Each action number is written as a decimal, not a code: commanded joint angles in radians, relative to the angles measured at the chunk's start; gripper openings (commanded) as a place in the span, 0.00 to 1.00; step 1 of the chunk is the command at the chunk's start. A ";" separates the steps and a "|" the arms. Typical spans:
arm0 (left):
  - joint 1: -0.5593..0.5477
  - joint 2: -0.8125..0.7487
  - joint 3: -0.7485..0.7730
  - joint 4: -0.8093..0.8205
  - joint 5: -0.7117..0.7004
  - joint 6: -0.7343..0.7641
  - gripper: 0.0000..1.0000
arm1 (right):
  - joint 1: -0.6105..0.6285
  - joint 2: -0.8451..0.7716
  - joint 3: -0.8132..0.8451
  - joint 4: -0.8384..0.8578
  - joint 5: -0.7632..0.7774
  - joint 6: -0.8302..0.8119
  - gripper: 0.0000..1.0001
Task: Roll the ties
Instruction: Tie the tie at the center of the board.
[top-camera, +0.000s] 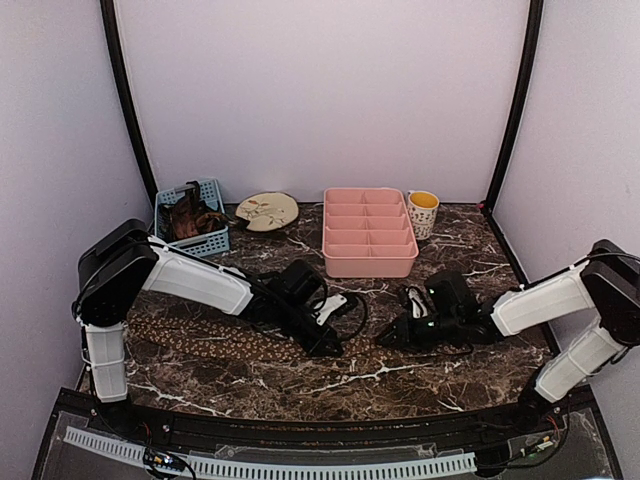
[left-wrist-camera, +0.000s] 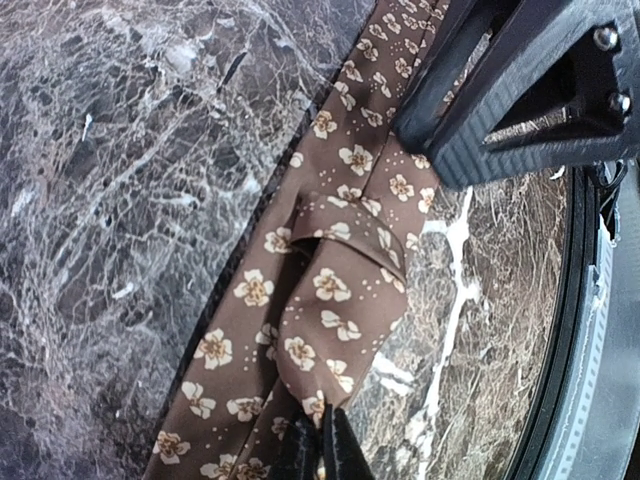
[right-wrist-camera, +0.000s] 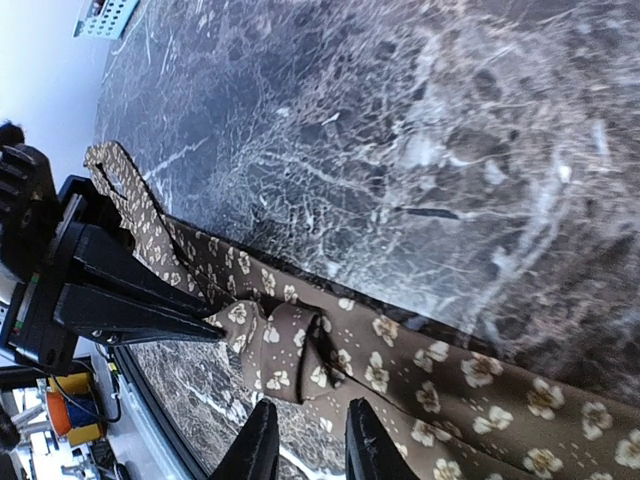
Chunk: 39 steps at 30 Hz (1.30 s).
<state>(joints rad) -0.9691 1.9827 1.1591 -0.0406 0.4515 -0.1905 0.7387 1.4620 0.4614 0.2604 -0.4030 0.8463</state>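
One brown tie (top-camera: 200, 338) with a tan flower pattern lies flat across the front left of the marble table. In the left wrist view the tie (left-wrist-camera: 340, 200) has a short folded-over flap. My left gripper (left-wrist-camera: 322, 440) is shut on the edge of that fold, and shows in the top view (top-camera: 325, 345). In the right wrist view the tie (right-wrist-camera: 440, 370) runs under my right gripper (right-wrist-camera: 308, 450), which is open just over the fabric beside the fold. The right gripper (top-camera: 385, 340) faces the left one, a few centimetres apart.
A blue basket (top-camera: 212, 240) holding brown fabric stands at the back left. Beside it are a decorated plate (top-camera: 267, 210), a pink divided tray (top-camera: 368, 262) and a cup (top-camera: 423, 212). Black cables (top-camera: 352, 318) loop near the left gripper.
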 joint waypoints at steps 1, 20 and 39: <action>-0.008 0.001 0.020 -0.031 -0.014 0.019 0.00 | 0.029 0.074 0.035 0.044 -0.021 0.010 0.23; -0.013 0.010 0.017 -0.050 -0.025 0.038 0.00 | 0.066 0.148 0.056 0.125 -0.037 0.069 0.08; -0.011 -0.082 -0.025 -0.019 -0.080 0.068 0.35 | 0.047 0.032 0.058 -0.101 0.077 -0.025 0.00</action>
<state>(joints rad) -0.9756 1.9739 1.1572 -0.0456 0.3996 -0.1421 0.7914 1.5013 0.5129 0.2073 -0.3584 0.8555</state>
